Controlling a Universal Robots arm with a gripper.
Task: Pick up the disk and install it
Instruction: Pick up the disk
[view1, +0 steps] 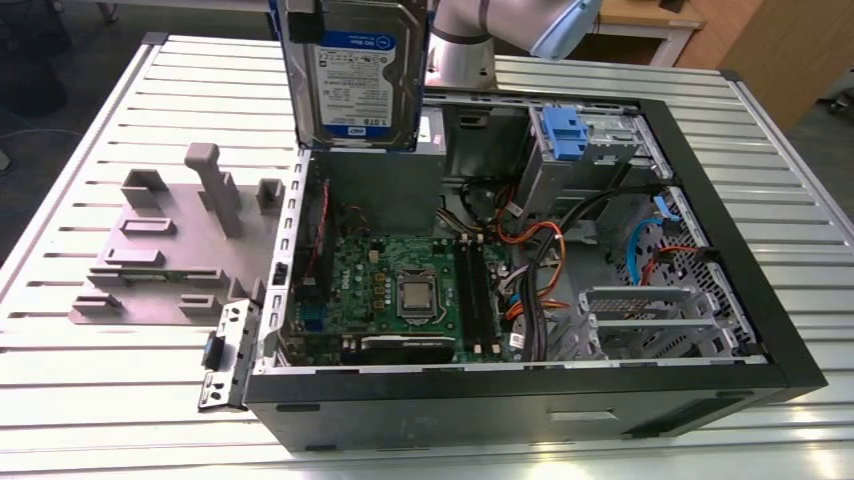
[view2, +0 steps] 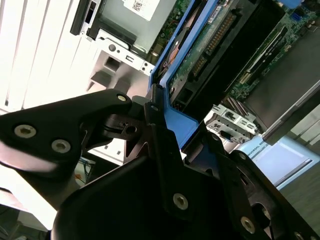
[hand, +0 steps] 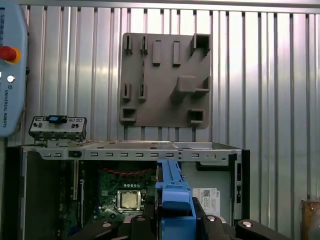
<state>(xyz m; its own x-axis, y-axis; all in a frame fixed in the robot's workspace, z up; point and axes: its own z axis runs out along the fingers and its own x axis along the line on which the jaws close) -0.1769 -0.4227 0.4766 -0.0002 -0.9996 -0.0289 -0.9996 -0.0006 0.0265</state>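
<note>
Claw (hand: 175, 222) clamped on disk (view1: 355, 80) | disk upright, above open computer case (view1: 467, 405)

Ribbed metal table (view1: 94, 400), wooden furniture (view1: 767, 50) behind, dark floor (view1: 34, 190)

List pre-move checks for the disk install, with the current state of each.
1. Grip: gripper shut on the disk, fingers on either side of its blue carrier rail. ok.
2. Disk pose: upright, label toward the exterior camera, above the computer case. ok.
3. Case open, motherboard exposed. ok.
4. Drive cage free: looks unoccupied in the exterior view. ok.
5. Cables beside the cage out of the way: cannot tell.
6. Disk over the cage: not ok. It hangs by the case's far wall, to the exterior view's left of the cage.
</note>
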